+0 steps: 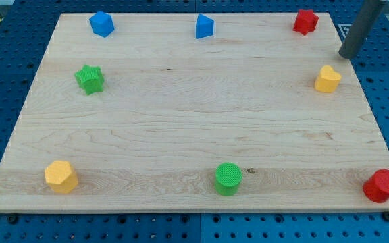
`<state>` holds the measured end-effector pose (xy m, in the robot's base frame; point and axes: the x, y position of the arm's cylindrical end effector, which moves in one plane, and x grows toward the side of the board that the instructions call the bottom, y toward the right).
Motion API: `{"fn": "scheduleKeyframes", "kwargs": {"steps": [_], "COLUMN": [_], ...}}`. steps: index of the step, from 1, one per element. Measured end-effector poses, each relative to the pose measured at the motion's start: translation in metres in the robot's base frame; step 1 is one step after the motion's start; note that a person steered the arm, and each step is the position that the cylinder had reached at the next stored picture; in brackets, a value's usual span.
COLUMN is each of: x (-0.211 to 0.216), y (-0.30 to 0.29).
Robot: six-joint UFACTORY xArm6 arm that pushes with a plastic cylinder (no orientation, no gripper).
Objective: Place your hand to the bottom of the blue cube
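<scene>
The blue cube (pixel 102 23) sits near the top left corner of the wooden board (pixel 181 121). My dark rod comes down from the view's top right, and my tip (pixel 348 56) is at the board's right edge. It is far to the right of the blue cube. It lies between the red block (pixel 305 21) and the yellow heart-shaped block (pixel 327 79) and touches neither.
A blue triangular block (pixel 204 27) is at top centre. A green star (pixel 90 79) is at left, below the blue cube. A yellow hexagonal block (pixel 61 177), a green cylinder (pixel 228 179) and a red round block (pixel 382 185) line the bottom edge.
</scene>
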<state>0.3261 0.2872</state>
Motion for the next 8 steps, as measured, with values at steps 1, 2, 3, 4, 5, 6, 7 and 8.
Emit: {"fn": "scheduleKeyframes", "kwargs": {"steps": [1, 2, 3, 4, 5, 6, 7, 8], "x": [0.001, 0.009, 0.010, 0.017, 0.019, 0.019, 0.022, 0.023], "y": [-0.022, -0.054, -0.079, -0.108, -0.123, -0.124, -0.132, -0.139]}}
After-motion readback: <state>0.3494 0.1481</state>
